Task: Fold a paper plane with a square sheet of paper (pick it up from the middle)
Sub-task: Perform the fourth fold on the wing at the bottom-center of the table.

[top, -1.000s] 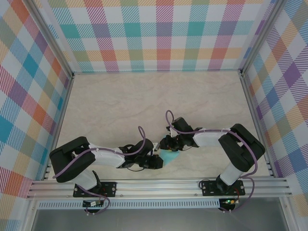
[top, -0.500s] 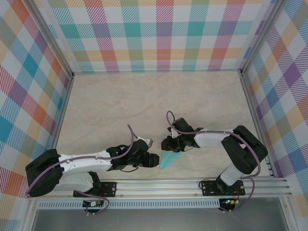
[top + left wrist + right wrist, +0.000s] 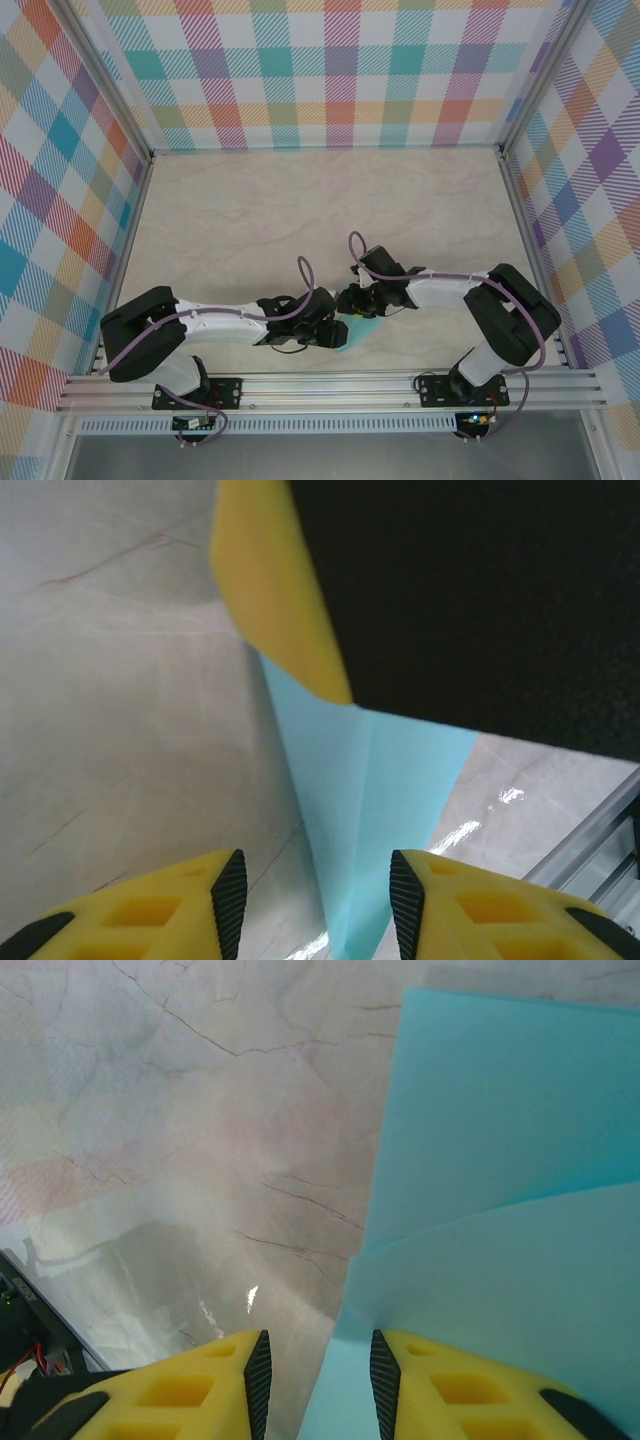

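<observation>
A pale marble-look table (image 3: 250,220) sits inside plaid walls (image 3: 330,70), and from above the 2 arms meet near its front edge: the left gripper (image 3: 328,332) reaches in beside the teal paper (image 3: 354,330), while the right gripper (image 3: 350,300) bears on the paper's far end. In the left wrist view the left gripper (image 3: 318,900) has its jaws apart, clamped on nothing. The teal paper (image 3: 380,780), already a narrow tapered shape with 1 centre crease, runs down between them, and a yellow finger (image 3: 270,590) of the right gripper overlaps its wide end. In the right wrist view the right gripper (image 3: 315,1385) also stands apart, with the layered teal paper (image 3: 500,1160) against 1 finger and its edge running down through the gap. This looks like a mid-fold step. The next move probably calls for the left jaws to close squarely on the narrow end while the right pins the paper flat.
</observation>
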